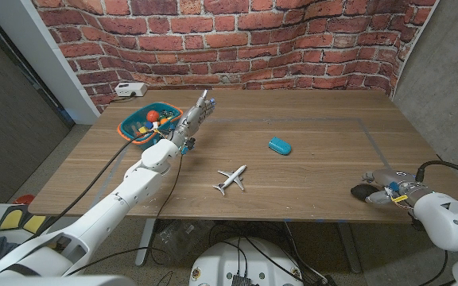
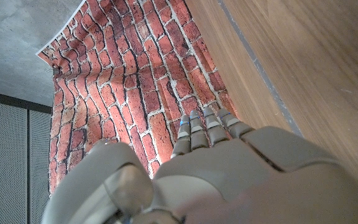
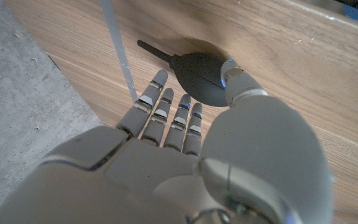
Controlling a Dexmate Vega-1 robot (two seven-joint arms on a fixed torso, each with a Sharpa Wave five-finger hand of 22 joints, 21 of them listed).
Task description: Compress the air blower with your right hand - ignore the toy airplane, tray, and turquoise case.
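The black air blower (image 1: 364,192) lies on the table near the front right edge, its thin nozzle (image 3: 151,50) pointing away from the bulb (image 3: 194,74). My right hand (image 1: 393,189) sits just right of it, fingers (image 3: 166,109) stretched out towards the bulb. The thumb (image 3: 238,84) reaches the bulb's side, and nothing is squeezed. My left hand (image 1: 193,115) is held out at the far left beside the tray, its fingers (image 2: 207,127) straight and holding nothing.
A blue and orange tray (image 1: 136,121) with small toys stands at the back left, right by my left hand. A white toy airplane (image 1: 231,179) lies mid-table, and a turquoise case (image 1: 280,145) sits behind it. A white box (image 1: 130,90) rests by the brick wall.
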